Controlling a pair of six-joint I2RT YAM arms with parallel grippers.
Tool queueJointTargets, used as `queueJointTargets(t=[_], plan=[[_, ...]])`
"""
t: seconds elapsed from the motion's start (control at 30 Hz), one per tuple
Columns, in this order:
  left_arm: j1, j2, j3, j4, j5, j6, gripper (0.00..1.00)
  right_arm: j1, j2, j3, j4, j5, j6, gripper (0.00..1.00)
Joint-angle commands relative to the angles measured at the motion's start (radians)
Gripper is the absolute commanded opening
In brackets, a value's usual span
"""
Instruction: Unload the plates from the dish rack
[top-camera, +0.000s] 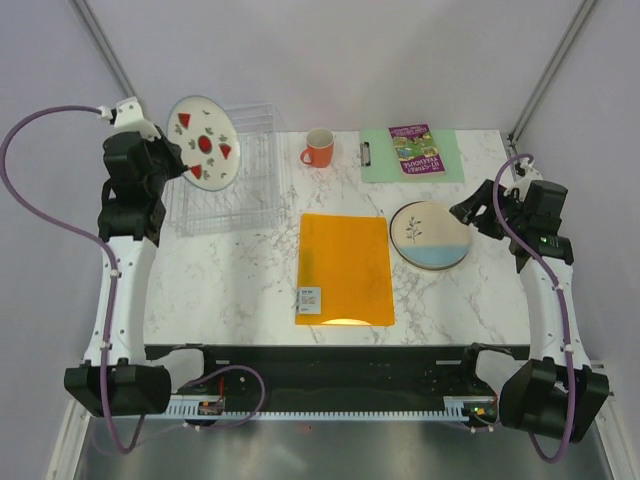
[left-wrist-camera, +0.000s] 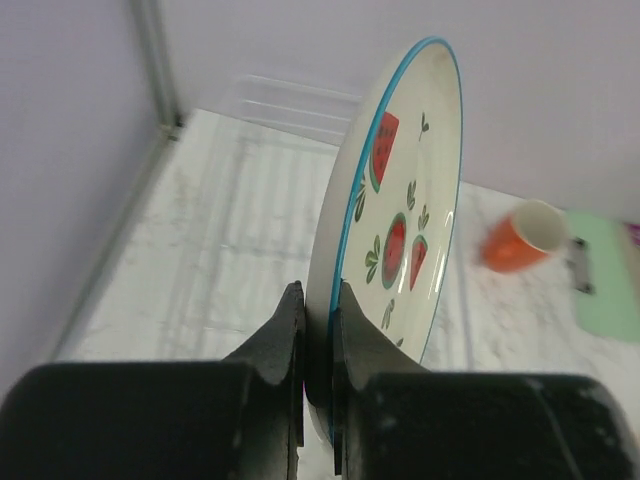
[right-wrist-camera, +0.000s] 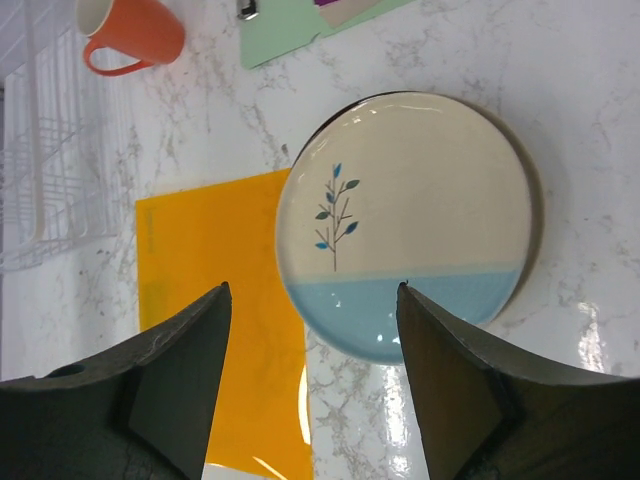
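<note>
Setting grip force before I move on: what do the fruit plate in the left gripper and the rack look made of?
The fruit plate looks like glazed ceramic, though melamine is possible: glossy white face with a sheen, blue rim line. The left gripper is shut on its edge. The dish rack looks like clear hard plastic: the table shows through its thin ribs.

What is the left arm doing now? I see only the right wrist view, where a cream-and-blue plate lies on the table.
Observer: The left gripper is shut on the rim of the white plate with red fruit marks, held on edge.
Operator: Is it inside the dish rack?
Observer: In the top view it shows over the dish rack's far left corner; contact I cannot tell.
Operator: Other plates in there?
Observer: None visible.
</note>
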Motion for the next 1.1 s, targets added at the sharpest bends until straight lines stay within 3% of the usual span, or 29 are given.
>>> queueJointTargets(t=[0.0,0.13,0.3,0.57,1.07], plan=[[-0.009,-0.100,-0.111,0.117,0.570,-0.320,0.02,0.003,-0.035,0.025,0.025,-0.196,0.016,0.74],[-0.031,-0.143,-0.330,0.325,0.769,-0.553,0.02,0.015,-0.066,-0.024,0.099,-0.273,0.080,0.74],[-0.151,-0.166,-0.457,0.448,0.755,-0.615,0.02,0.084,-0.079,-0.059,0.199,-0.298,0.157,0.75],[-0.293,-0.149,-0.505,0.546,0.709,-0.677,0.02,0.305,-0.039,-0.087,0.287,-0.229,0.241,0.75],[-0.452,-0.042,-0.551,0.655,0.631,-0.724,0.02,0.468,-0.013,-0.116,0.429,-0.194,0.341,0.75]])
